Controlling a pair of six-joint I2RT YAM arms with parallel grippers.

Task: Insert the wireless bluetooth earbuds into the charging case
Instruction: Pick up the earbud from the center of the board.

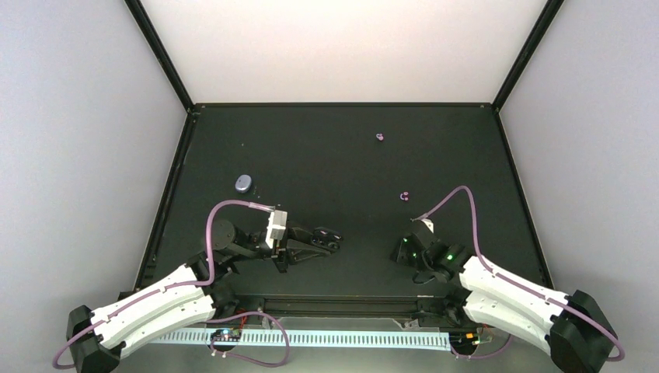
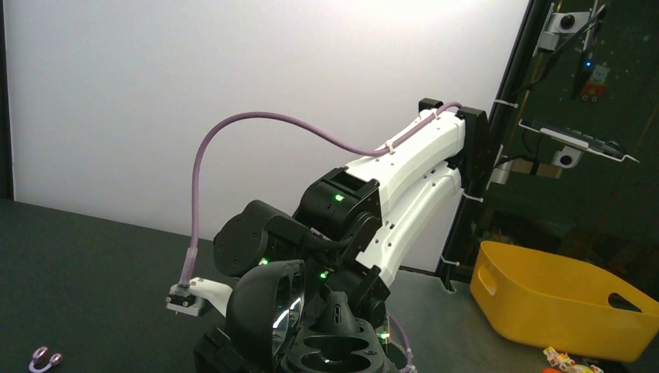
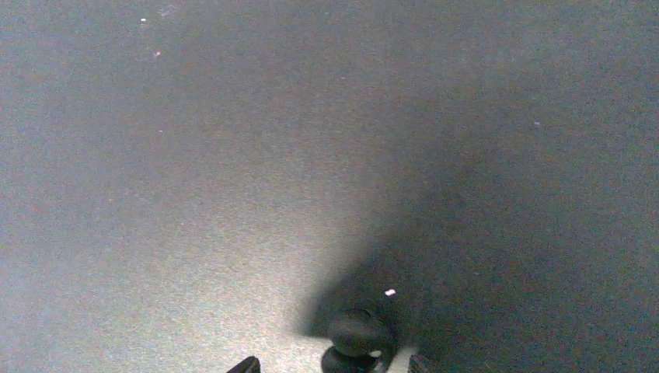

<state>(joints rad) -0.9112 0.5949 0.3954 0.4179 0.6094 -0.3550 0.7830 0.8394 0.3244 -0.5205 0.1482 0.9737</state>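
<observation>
left tool point(image 1: 336, 235) closed | right tool point(image 1: 404, 249) fingertips point(image 3: 249, 364) cropped, apart | earbuds point(image 1: 380, 137) point(image 1: 404, 195) tiny

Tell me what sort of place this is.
Probably a robotics lab test cell: a black table boxed in by plain white walls, the left arm and right arm bolted at its near edge, and a yellow bin and circuit board just outside.

The top view looks down from high behind the rig over the whole table point(image 1: 326, 155). The left wrist camera looks level across it at the right arm point(image 2: 420, 155), also seen from above; the right wrist camera faces the tabletop closely
</observation>
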